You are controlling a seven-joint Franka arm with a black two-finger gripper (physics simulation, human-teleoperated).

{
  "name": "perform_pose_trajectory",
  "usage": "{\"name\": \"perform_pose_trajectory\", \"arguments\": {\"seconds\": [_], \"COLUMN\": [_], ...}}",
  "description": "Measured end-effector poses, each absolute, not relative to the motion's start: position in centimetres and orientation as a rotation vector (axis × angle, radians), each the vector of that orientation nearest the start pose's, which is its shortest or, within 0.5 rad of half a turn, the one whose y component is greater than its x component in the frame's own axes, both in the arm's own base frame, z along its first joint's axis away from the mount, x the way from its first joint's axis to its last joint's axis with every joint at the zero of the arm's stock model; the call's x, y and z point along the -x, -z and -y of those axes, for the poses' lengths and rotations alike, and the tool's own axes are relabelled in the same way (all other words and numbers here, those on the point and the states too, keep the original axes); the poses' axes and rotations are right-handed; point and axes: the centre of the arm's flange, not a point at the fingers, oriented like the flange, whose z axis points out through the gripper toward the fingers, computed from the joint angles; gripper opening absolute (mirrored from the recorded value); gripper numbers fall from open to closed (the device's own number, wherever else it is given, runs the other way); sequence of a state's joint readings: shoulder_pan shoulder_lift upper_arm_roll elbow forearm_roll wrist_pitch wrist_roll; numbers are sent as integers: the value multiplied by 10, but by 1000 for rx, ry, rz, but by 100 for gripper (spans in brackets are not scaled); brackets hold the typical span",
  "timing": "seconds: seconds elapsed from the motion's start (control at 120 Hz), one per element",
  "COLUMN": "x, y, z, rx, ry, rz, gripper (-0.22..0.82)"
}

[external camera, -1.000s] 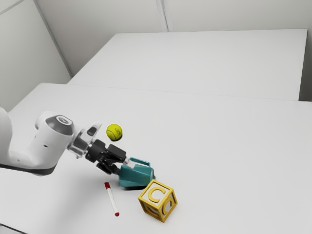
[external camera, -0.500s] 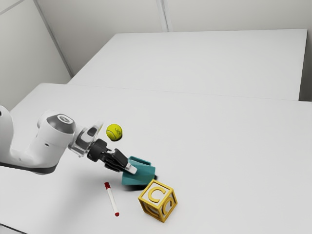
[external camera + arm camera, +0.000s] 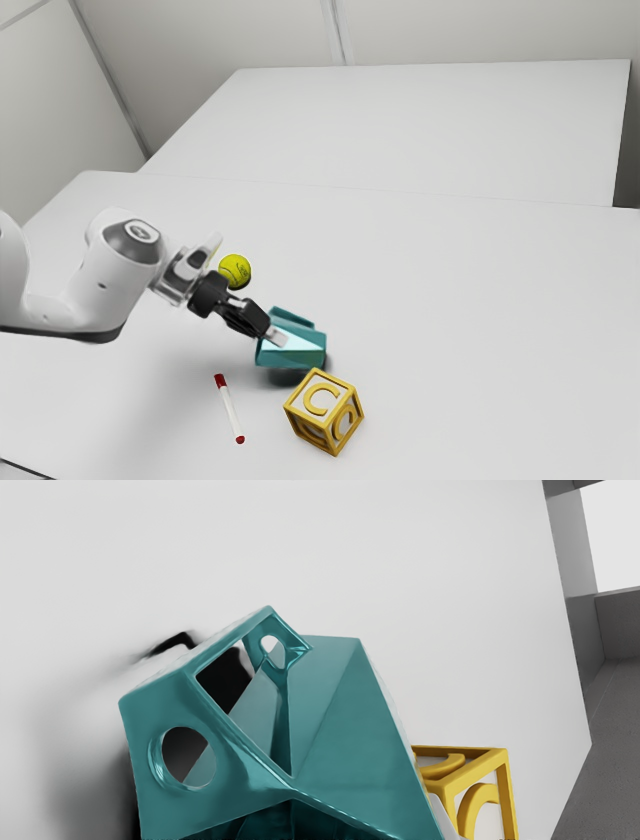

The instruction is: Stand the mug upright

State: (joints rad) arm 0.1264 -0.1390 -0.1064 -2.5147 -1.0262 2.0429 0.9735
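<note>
- Mug (image 3: 305, 348) tipped over on its side, its closed end pointing away from our hand and its open end toward us; the exterior view puts it at the end of our arm (image 3: 105, 280), above the table (image 3: 450, 290), with a dark shadow (image 3: 289, 379) under it (we read that as a mug held off the surface).
- Our gripper (image 3: 276, 338) has the mug in its grasp, one pale fingertip (image 3: 443, 820) lying along the outside of the wall (the other is hidden from us, behind or inside the teal).
- The mug's handle (image 3: 141, 720), an angular thing with round holes through it, stands out from the body; the exterior view has it on the side away from the camera.
- A yellow and white letter block (image 3: 322, 400) sits on the table near the mug, toward the exterior view's camera; in the wrist view the mug hides part of it (a curved yellow letter is plain enough to us).
- A white marker with red ends (image 3: 229, 408) lies on the table, to the exterior view's left of the block and well apart from it.
- A yellow-green tennis ball (image 3: 235, 269) rests just beside our hand as the exterior view has it, on the side away from the camera.
</note>
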Motion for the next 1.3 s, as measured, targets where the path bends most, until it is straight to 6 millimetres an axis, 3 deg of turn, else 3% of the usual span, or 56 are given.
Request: {"name": "perform_pose_trajectory", "arguments": {"seconds": [0.392, 0.542, 0.758, 0.992, 1.175, 1.225, 1.3], "x": [-465, -472, -483, -487, -489, -490, -490], "y": [-373, -381, -384, -361, -359, -360, -360], "z": [65, 77, 99, 98, 95, 95, 96], "rx": [-2703, -2845, -2929, -2994, -3051, -3061, -3072], "ry": [8, 36, 187, 299, 299, 295, 292], "rz": [820, 884, 831, 677, 591, 568, 538], "gripper": [-18, -18, -18, -18, -18, -13, 4]}}
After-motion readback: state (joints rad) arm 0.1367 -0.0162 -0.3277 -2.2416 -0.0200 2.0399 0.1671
